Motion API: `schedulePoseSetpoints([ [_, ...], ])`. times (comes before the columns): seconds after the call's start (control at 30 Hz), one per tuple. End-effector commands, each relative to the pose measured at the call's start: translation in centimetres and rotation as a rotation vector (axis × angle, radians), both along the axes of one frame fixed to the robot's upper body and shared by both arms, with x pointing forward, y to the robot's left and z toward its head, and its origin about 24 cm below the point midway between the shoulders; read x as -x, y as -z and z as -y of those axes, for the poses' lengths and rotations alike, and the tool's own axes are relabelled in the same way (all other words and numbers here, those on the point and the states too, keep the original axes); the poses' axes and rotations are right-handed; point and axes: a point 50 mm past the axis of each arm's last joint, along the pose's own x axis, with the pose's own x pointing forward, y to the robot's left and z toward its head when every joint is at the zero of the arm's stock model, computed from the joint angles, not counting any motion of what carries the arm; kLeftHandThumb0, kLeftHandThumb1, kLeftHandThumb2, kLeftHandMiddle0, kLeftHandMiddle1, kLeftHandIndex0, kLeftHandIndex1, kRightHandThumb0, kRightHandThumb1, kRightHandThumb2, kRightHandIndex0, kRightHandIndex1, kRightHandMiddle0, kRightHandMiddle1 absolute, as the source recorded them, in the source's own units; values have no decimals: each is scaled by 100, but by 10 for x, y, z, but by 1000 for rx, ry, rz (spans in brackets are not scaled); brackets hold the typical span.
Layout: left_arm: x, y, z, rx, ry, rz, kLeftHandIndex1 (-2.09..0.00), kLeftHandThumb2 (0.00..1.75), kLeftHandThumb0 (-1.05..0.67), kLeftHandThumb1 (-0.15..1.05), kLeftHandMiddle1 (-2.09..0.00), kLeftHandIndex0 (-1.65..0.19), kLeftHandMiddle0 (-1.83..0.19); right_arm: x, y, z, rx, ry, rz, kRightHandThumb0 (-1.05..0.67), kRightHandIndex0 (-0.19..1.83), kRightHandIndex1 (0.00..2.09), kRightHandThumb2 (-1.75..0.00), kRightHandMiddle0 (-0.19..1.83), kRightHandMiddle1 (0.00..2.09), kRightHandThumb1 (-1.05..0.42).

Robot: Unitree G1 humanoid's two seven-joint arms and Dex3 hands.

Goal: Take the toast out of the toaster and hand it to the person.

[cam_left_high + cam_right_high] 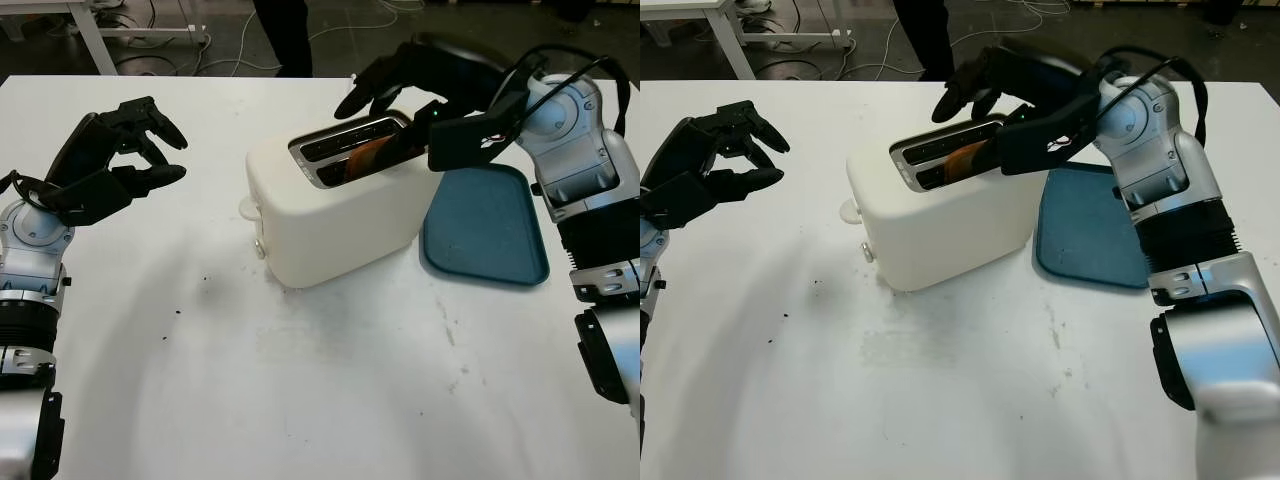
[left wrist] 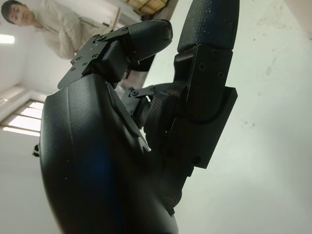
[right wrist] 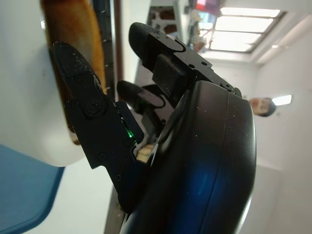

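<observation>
White matte table (image 1: 330,400) fills frame; dark cable-strewn floor (image 1: 210,40) along top. Right hand (image 1: 400,95) reaching for browned toast slice (image 1: 368,155) in cream toaster (image 1: 330,215); left hand (image 1: 115,160) open, left.

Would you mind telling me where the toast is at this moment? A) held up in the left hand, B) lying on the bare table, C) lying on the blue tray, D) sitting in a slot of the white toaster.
D: the browned toast sits in a slot of the white toaster, with the right hand reaching over it; the blue tray carries nothing and the left hand, out to the side, is open.
</observation>
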Motion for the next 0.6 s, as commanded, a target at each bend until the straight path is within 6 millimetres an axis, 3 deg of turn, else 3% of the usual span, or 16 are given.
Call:
schedulePoseSetpoints([
  [0.0,1,1,-1,12,-4,5,-135,23,-105,92,-135,-44,-62,0,6,-2,15,-13,-5,-49,73,66,0,92,9,-67],
  [0.57,2,2,-3,13,-12,4,-134,24,-105,92,-135,-45,-62,1,10,-3,77,-9,-34,-44,86,82,0,108,12,-67],
])
